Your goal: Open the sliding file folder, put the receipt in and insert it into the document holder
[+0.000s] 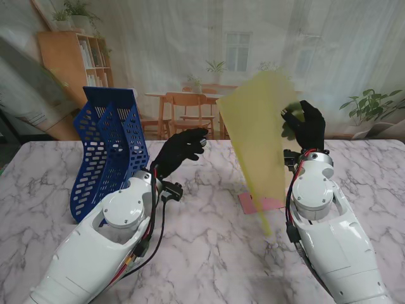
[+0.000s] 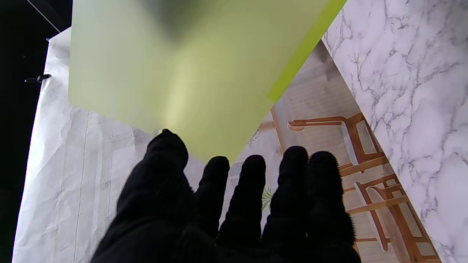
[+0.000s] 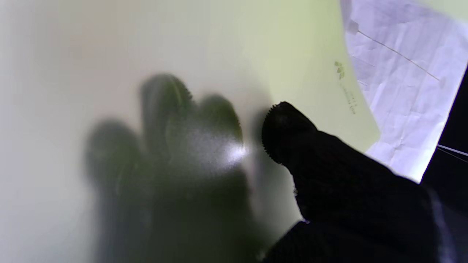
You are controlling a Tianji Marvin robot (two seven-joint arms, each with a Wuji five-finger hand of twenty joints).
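Stand view: our right robot hand [image 1: 304, 125] is gripping the translucent yellow plastic sliding file folder [image 1: 259, 136], lifting it off the marble table [image 1: 209, 247]; our left robot hand [image 1: 180, 152] is hovering open beside the blue perforated plastic document holder [image 1: 107, 149].

No words or numbers can be read anywhere. The yellow file folder [image 3: 256, 54] carries a small leaf mark with a line of print beside it, too blurred to make out.
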